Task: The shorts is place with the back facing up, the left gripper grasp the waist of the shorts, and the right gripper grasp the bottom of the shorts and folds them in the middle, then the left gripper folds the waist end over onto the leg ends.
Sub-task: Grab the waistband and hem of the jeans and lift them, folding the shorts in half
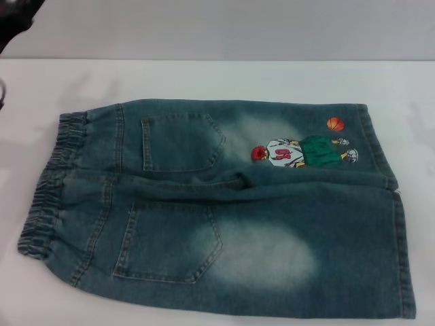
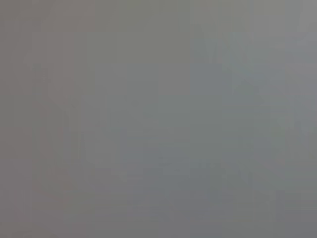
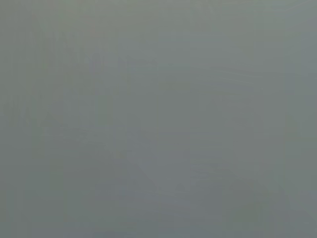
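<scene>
Neither claw shows plainly in any view, so I cannot tell whether the left claw or the right claw is wide or narrow, but neither is holding the cloth. Both wrist views give only flat grey.

The shorts [image 1: 224,204] lie spread flat on the white worktop [image 1: 204,78], back up. They run across it, with the near leg reaching almost to the near edge. The waist [image 1: 47,183], a ruffled darker band, is the end toward the worktop's left edge. The leg hems [image 1: 402,258] are the end toward its right edge.

Nearest lies the near leg, with a patch pocket [image 1: 170,241] and a pale bleached area beside it. Beyond the centre seam lies the far leg with the second pocket [image 1: 180,142], the embroidered player [image 1: 299,153] and an orange ball patch [image 1: 334,123] close to the far hem. At the far left corner of the head view sits a dark shape [image 1: 13,24], which may be part of an arm, though I cannot tell.

By my reading, the task stands at its start: the cloth is laid out and unfolded, and nothing is gripped. The next move calls for the left claw to come down on the waist band and the right claw on the hems. Each probably needs to pinch one long side, so that side can be carried over the seam onto the other. The elastic ruffles are thick and uneven, so a shallow bite there could slip.
</scene>
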Controlling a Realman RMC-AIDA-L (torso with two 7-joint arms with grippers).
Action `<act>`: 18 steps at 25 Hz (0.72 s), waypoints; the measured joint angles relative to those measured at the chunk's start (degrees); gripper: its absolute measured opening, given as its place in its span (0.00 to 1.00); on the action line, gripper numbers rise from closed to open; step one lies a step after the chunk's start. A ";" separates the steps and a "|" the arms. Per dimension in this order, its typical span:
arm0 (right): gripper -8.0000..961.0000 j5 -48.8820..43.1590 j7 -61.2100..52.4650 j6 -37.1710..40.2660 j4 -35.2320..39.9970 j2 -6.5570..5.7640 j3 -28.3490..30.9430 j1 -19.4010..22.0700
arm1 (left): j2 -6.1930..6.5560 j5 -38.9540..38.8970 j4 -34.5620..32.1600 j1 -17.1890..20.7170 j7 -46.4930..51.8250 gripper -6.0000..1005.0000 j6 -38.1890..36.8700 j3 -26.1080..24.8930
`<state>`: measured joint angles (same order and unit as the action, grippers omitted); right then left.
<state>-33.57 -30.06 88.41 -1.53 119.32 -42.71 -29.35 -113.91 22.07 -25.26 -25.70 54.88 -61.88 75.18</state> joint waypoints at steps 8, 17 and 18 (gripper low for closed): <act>0.68 -0.35 0.00 0.00 -0.06 -0.10 -0.05 0.50 | 6.68 30.20 -12.12 -2.84 31.91 0.75 -2.14 -0.73; 0.68 -0.04 0.00 -2.52 1.50 -0.18 0.09 -0.13 | 8.82 70.99 -25.69 -3.45 59.26 0.75 -15.57 -14.26; 0.68 -0.04 0.00 -2.96 1.90 -0.18 0.09 -0.24 | 8.49 74.12 -26.58 -3.20 60.64 0.75 -17.55 -16.60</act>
<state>-33.61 -30.06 85.45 0.37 119.14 -42.62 -29.60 -105.42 96.19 -51.84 -28.89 115.52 -79.44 58.58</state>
